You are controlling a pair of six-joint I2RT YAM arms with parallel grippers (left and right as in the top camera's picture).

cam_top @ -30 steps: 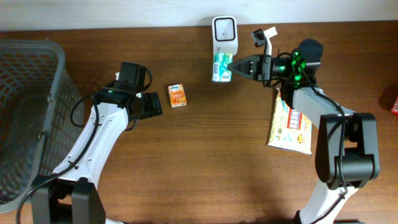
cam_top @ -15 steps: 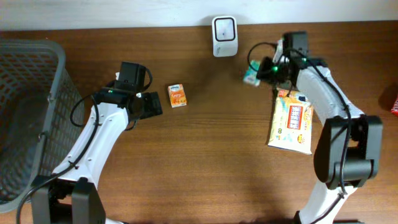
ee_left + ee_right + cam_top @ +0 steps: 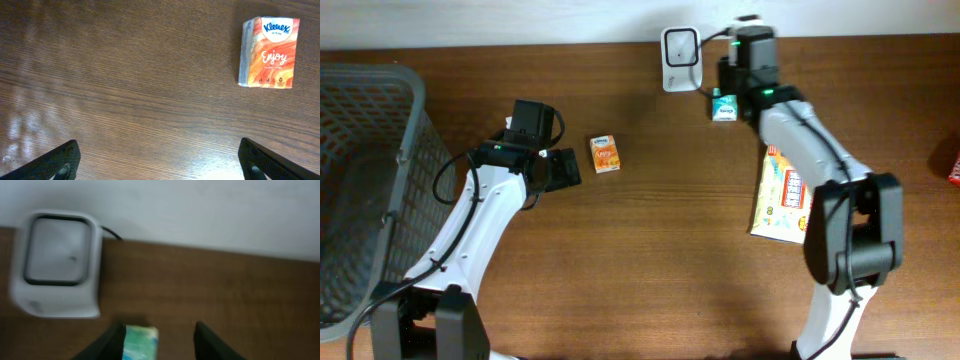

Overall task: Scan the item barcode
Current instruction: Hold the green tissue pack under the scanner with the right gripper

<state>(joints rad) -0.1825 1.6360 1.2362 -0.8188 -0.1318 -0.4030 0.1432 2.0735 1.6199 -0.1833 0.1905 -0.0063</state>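
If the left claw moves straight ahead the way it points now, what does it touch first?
Probably the bare table top: the tissue pack lies off to one side of the left claw, not in line with the gap. The gap faces bare table. Depth is unclear.

Brown wooden tabletop (image 3: 660,250) and what it carries
A white scanner (image 3: 680,58) stands at the far edge with a small teal pack (image 3: 723,105) just beside it. An orange tissue pack (image 3: 605,154) (Kleenex on its face) lies mid-table, a large snack packet (image 3: 785,210) to the right, and a grey mesh basket (image 3: 370,130) at the left.
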